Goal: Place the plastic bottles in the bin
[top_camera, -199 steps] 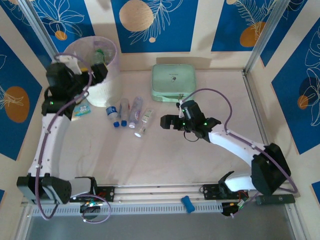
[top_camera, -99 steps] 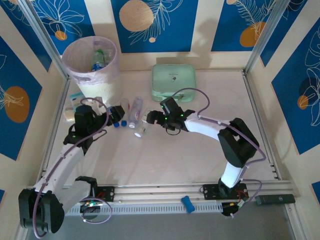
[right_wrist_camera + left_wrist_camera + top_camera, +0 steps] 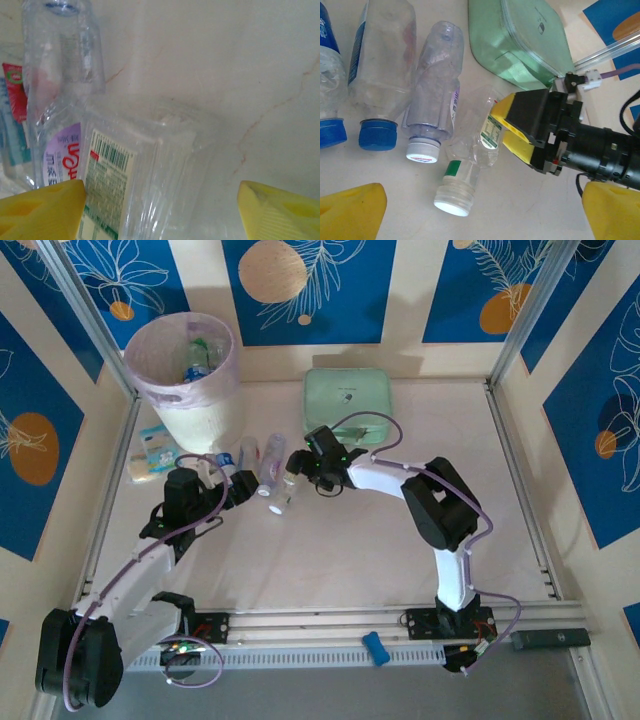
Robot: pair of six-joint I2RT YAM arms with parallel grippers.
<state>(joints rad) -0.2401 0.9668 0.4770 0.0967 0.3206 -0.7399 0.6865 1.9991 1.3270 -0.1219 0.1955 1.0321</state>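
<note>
One clear bottle [image 3: 474, 152] is lying inside the parted right hand [image 3: 295, 462]. Centring on its body before clenching is advisable; the left hand [image 3: 240, 487] is hanging released.

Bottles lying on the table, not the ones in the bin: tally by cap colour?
blue-cap bottles: 2
white-cap bottles: 2
Total: 4
</note>
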